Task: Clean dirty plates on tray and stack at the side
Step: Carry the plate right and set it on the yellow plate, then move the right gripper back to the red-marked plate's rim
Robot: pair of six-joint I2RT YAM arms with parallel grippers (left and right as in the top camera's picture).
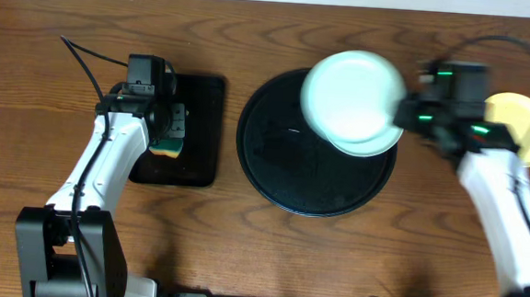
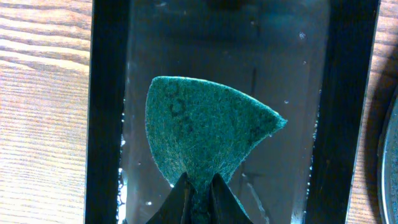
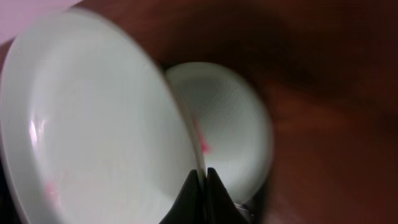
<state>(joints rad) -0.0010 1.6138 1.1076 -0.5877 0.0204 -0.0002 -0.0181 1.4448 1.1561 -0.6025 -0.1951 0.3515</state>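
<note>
Pinching the rim of a mint-white plate [image 1: 351, 94], the right gripper [image 1: 403, 115] has its jaws clamped together on the thin edge. The plate hangs over the far right part of the tray [image 1: 283, 159], smooth and shallow, its face a plain pale green from above. From the wrist view the same plate [image 3: 93, 124] shows a faint pinkish trace near its lower left. Under it lies a second plate [image 1: 368, 149] of the same colour, on the tray, only a crescent showing from above; up close it [image 3: 230, 124] carries a red smear in the middle. A yellow plate [image 1: 529, 128] sits on the table [image 1: 240, 248] to the right, partly hidden by the arm.

The tray is round, black and glossy with a low rim. Off to the left is a small tray [image 1: 201, 135] — rectangular, black, wet with droplets. Over it the left gripper [image 1: 170, 124] is closed on a sponge [image 2: 205, 130], whose green scouring face is coarse and fibrous, bent into a rough fan — a yellow layer shows from above.

The table is brown wood with a long streaky grain; a pale strip runs along its far edge.
</note>
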